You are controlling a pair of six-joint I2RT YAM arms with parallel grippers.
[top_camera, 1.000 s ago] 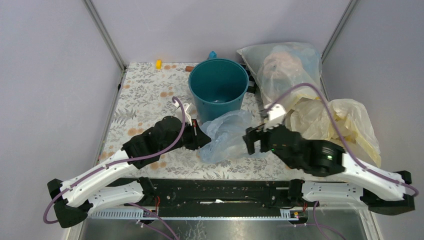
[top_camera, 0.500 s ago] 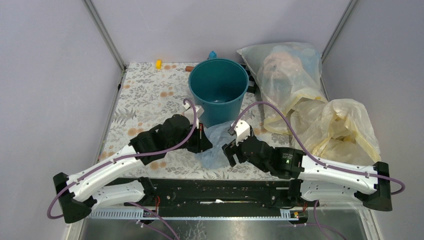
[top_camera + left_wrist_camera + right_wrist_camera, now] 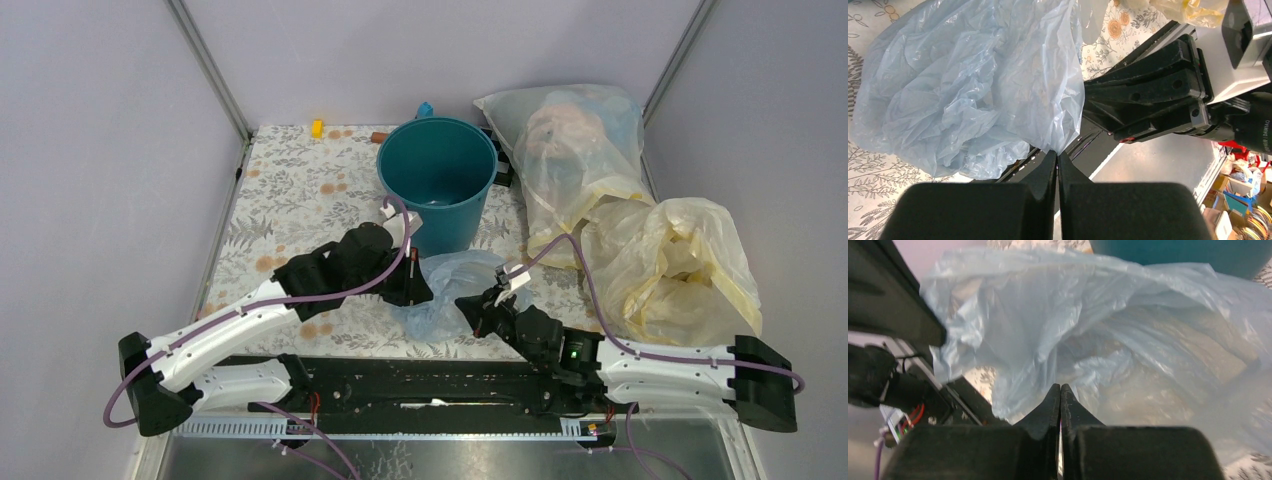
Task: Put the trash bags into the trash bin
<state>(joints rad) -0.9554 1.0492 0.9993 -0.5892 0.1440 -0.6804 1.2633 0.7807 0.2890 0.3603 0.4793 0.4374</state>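
Note:
The trash bag (image 3: 452, 285), thin crinkly light-blue plastic, lies bunched on the floral table just in front of the teal trash bin (image 3: 437, 178), which stands upright and open. My left gripper (image 3: 420, 292) is shut on the bag's left edge; in the left wrist view a corner of the bag (image 3: 973, 85) is pinched at the left gripper's tips (image 3: 1057, 153). My right gripper (image 3: 470, 306) is at the bag's near right side, shut. In the right wrist view a crease of the bag (image 3: 1108, 340) runs into the right gripper's closed tips (image 3: 1060, 386). The bin's base (image 3: 1178, 250) shows behind.
A large stuffed whitish bag (image 3: 570, 140) leans at the back right, and a bulky pale-yellow bag (image 3: 670, 260) lies behind the right arm. Small yellow (image 3: 317, 127), brown (image 3: 379, 136) and blue (image 3: 425, 108) items sit near the table's far edge. The right arm's body (image 3: 1158, 90) is close beside the left gripper.
My right gripper swung left and down to the bag's near side and went from open to shut. My left gripper shifted slightly right, dragging the bag with it.

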